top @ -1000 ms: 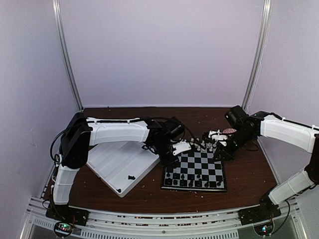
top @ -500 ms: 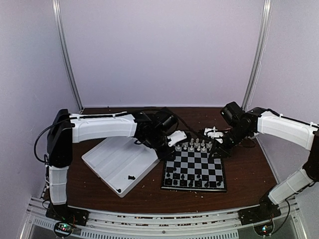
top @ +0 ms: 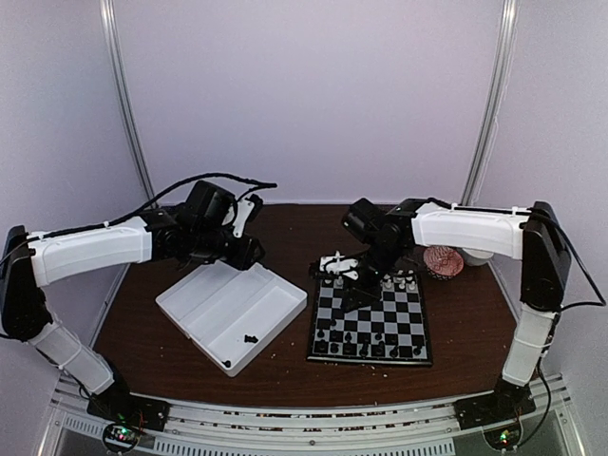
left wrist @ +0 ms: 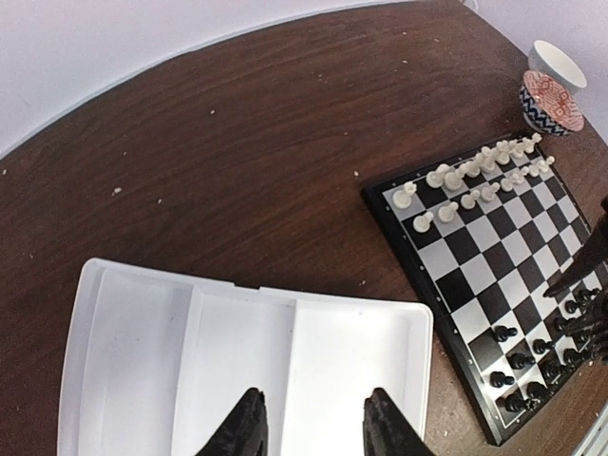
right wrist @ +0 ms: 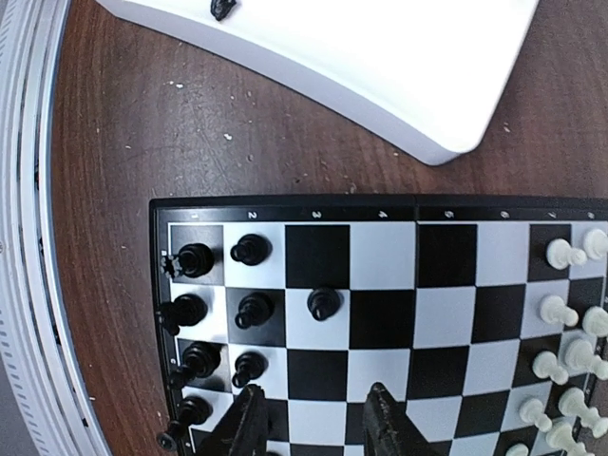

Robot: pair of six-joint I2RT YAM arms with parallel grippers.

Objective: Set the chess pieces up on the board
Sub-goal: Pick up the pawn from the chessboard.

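Note:
The board (top: 380,314) lies right of centre, with black chess pieces (top: 366,348) along its near rows and white ones along the far rows. Two black pieces (top: 250,338) lie in the white tray (top: 218,304). My left gripper (top: 249,252) is open and empty above the tray's far edge; in the left wrist view (left wrist: 313,427) it hangs over the tray (left wrist: 133,361). My right gripper (top: 353,294) is open and empty over the board's left half. The right wrist view (right wrist: 316,423) shows black pieces (right wrist: 249,249) just left of its fingers and one pawn (right wrist: 323,302) a square further in.
A red patterned bowl (top: 442,260) and a white cup (top: 475,256) stand right of the board's far corner. White pieces (left wrist: 475,176) fill the far rows. The tray's corner (right wrist: 380,57) lies close to the board's left edge. Crumbs dot the brown table.
My left arm has drawn back left from the board's far left corner to above the tray. My right arm has swung left from the board's far right corner to over its left half.

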